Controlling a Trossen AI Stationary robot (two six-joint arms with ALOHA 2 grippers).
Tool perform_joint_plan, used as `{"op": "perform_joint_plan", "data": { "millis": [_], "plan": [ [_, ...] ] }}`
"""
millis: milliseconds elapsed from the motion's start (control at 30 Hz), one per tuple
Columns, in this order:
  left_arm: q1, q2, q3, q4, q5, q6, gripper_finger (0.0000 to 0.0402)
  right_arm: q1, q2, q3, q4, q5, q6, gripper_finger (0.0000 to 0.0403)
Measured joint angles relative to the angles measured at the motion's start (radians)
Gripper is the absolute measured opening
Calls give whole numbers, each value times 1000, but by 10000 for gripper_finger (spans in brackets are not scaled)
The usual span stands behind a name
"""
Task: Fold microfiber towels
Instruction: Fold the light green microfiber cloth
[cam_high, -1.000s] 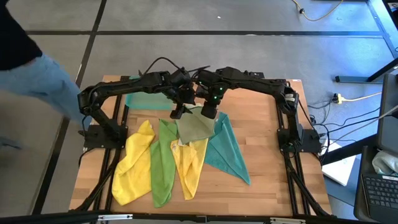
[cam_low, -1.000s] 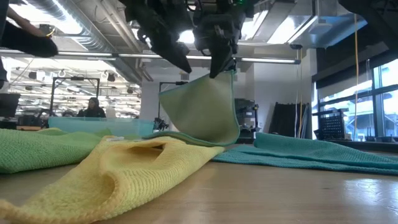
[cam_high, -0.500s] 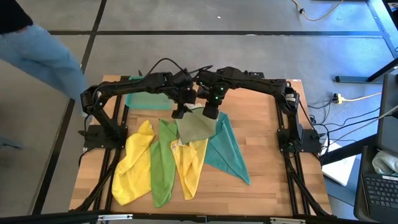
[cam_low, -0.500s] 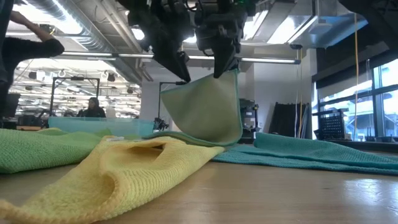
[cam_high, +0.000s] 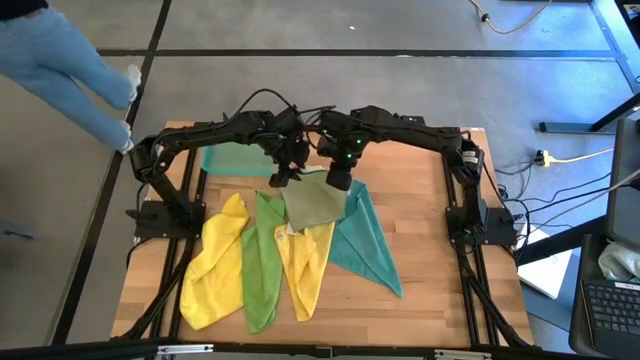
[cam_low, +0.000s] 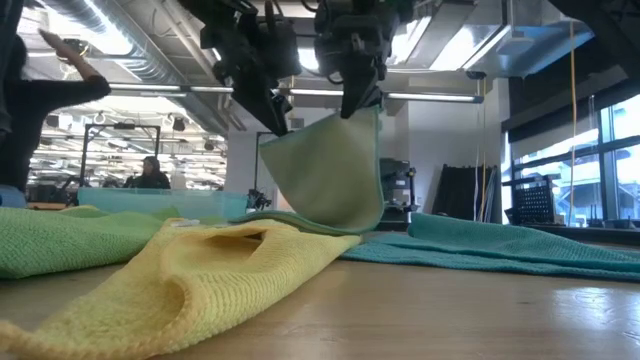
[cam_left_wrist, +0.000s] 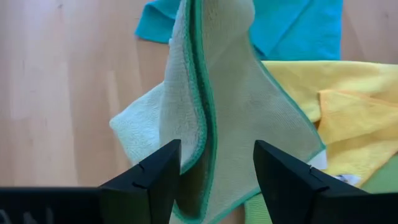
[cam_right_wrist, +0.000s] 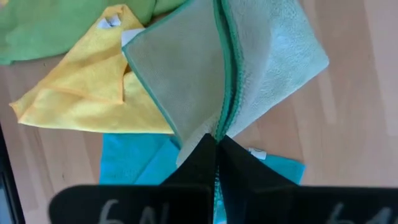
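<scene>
Right gripper (cam_high: 338, 181) pinched on corner of pale olive towel (cam_high: 314, 204), lifting it above heap at table centre. Left gripper (cam_high: 280, 177), fingers apart, hovers just beside hanging edge. Step: securing second corner. Next likely: left closes on edge, spread flat.

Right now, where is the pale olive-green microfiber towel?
In the high view the pale olive-green microfiber towel hangs near the table's middle, pinched at its top corner by the right gripper, draping over the yellow towel and teal towel.
</scene>
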Motion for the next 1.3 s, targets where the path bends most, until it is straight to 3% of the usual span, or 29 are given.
{"op": "perform_joint_plan", "data": {
  "millis": [233, 367, 533, 967, 1300],
  "plan": [
    [-28, -1, -8, 2, -75, 56, 195, 0, -1, 0, -1, 0, 0, 12],
    [-18, -2, -51, -12, -165, 56, 195, -3, -1, 0, -9, 1, -1, 12],
    [3, -2, -126, -29, -189, 47, 195, -12, 0, 0, -19, 2, -5, 12],
    [15, -77, -108, -28, -202, 3, 193, -19, 0, 0, -19, 2, -23, 12],
    [-29, -126, -104, 111, -119, 30, 193, -19, 2, 0, -18, 2, -23, 12]
  ]
}}
